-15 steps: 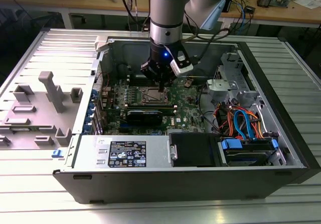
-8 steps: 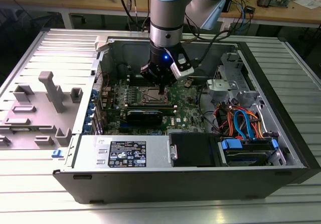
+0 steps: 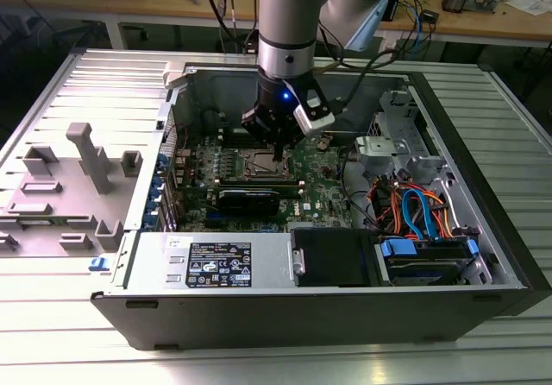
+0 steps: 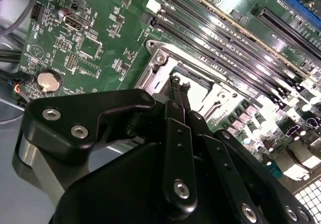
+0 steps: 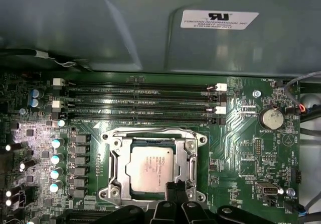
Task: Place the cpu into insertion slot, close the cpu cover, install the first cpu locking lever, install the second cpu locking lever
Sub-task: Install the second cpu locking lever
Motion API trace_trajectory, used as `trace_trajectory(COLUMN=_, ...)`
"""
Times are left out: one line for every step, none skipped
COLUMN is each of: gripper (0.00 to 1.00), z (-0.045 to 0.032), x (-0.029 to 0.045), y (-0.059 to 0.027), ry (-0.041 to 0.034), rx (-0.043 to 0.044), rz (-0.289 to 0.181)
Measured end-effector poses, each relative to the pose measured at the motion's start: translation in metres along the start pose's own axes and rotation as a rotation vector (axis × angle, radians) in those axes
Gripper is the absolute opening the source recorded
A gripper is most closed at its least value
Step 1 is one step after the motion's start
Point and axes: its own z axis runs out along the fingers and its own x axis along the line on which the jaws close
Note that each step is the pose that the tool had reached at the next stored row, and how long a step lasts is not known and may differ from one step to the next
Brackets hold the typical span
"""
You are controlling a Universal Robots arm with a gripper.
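The cpu (image 5: pixel 152 169), a dull silver square, lies flat in the insertion slot (image 5: pixel 111 190) on the green board (image 5: pixel 241 148). The cpu cover (image 5: pixel 122 163), a silver frame with a square window, lies down around it. A thin wire lever (image 5: pixel 150 130) runs along one side of the slot. My gripper (image 5: pixel 175 188) is shut, its narrow black fingertips (image 4: pixel 176 91) together and touching the slot's edge beside the cpu. In the exterior view the gripper (image 3: pixel 276 152) points straight down onto the slot (image 3: pixel 257 164) inside the open computer case.
Long black memory slots (image 5: pixel 140 103) run beside the socket, and a coin battery (image 5: pixel 272 117) sits nearby. The case wall (image 5: pixel 150 28) rises behind them. A power supply (image 3: pixel 216 264), a drive bay with coloured cables (image 3: pixel 414 217) and grey fixtures (image 3: pixel 86 156) on the exterior view's left surround the board.
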Motion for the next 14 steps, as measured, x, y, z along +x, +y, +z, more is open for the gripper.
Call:
trace_trajectory(gripper=0.11, z=0.0, x=0.0, y=-0.0006, ry=0.0, rx=0.0, rz=0.0)
trace_trajectory(gripper=0.11, z=0.0, x=0.0, y=-0.0015, ry=0.0, rx=0.0, rz=0.0)
trace_trajectory(gripper=0.11, z=0.0, x=0.0001, y=-0.0026, ry=0.0, rx=0.0, rz=0.0)
trace_trajectory(gripper=0.11, z=0.0001, x=0.0002, y=-0.005, ry=0.0, rx=0.0, rz=0.0)
trace_trajectory(gripper=0.11, z=0.0, x=0.0003, y=-0.0073, ry=0.0, rx=-0.0001, rz=0.0)
trace_trajectory(gripper=0.11, z=-0.0001, x=0.0004, y=-0.0088, ry=0.0, rx=0.0, rz=0.0)
trace_trajectory(gripper=0.11, z=-0.0005, x=0.0004, y=-0.0099, ry=0.0, rx=0.0, rz=0.0)
trace_trajectory(gripper=0.11, z=-0.001, x=0.0004, y=-0.0105, ry=0.0001, rx=0.0001, rz=0.0)
trace_trajectory(gripper=0.11, z=-0.0023, x=0.0004, y=-0.0109, ry=0.0003, rx=0.0002, rz=0.0)
trace_trajectory(gripper=0.11, z=-0.003, x=0.0004, y=-0.0114, ry=0.0006, rx=0.0, rz=0.0)
trace_trajectory(gripper=0.11, z=-0.0034, x=0.0004, y=-0.0124, ry=0.0007, rx=-0.0001, rz=0.0)
trace_trajectory(gripper=0.11, z=-0.0035, x=0.0005, y=-0.0136, ry=0.0007, rx=0.0, rz=0.0)
trace_trajectory(gripper=0.11, z=-0.0035, x=0.0009, y=-0.0155, ry=0.0007, rx=-0.0001, rz=0.0)
trace_trajectory(gripper=0.11, z=-0.0035, x=0.0014, y=-0.0169, ry=0.0007, rx=0.0, rz=0.0)
